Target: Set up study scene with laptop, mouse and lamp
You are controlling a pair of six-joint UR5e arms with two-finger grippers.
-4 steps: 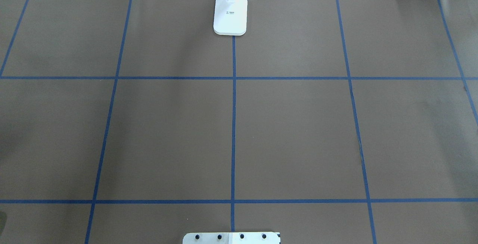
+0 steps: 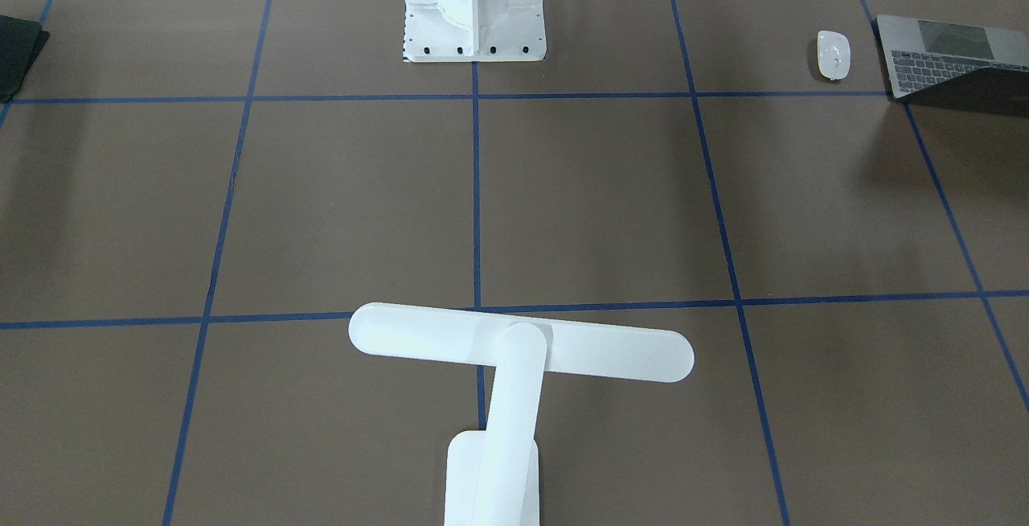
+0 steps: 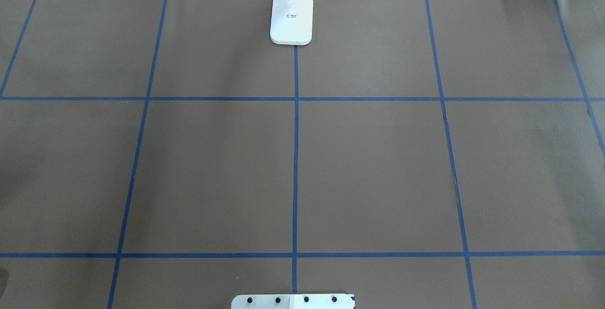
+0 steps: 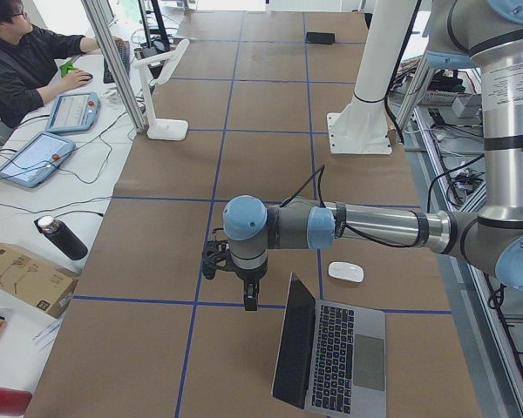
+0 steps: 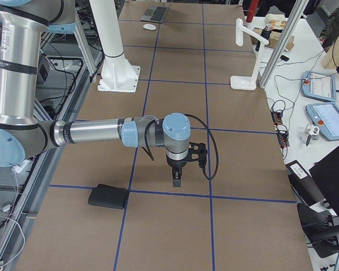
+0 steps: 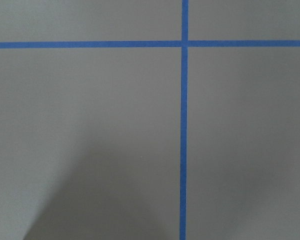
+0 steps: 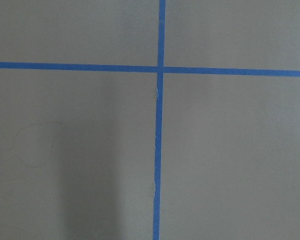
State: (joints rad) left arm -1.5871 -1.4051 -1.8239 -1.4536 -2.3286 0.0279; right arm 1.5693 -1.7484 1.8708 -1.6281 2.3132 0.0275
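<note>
Change since earlier: nothing moves that you can see; the overhead view matches the earlier one, with the lamp's base in the same spot and no arm in view.
Lamp: it stands at the far edge of the surface on the centre tape line, base down, arm upright, bar head lying crosswise.
Laptop: it sits open at the robot's left end of the surface, lid raised, keyboard towards the robot's side.
Mouse: it lies just beside the laptop, apart from it, towards the middle of the surface.
Left gripper: it hangs above the surface near the laptop's lid, touching nothing; you see it only from the side, so you cannot tell how wide its fingers stand.
Right gripper: it hangs above bare surface at the other end, near a black pad; here too you cannot tell the finger gap.
Wrist views: both show only brown covering and blue tape lines.
Step in hand: judging by the layout, the task is at its start, with nothing yet gathered.
Next move: you would likely bring the left gripper over the laptop or mouse and shift it towards the centre near the lamp.
</note>
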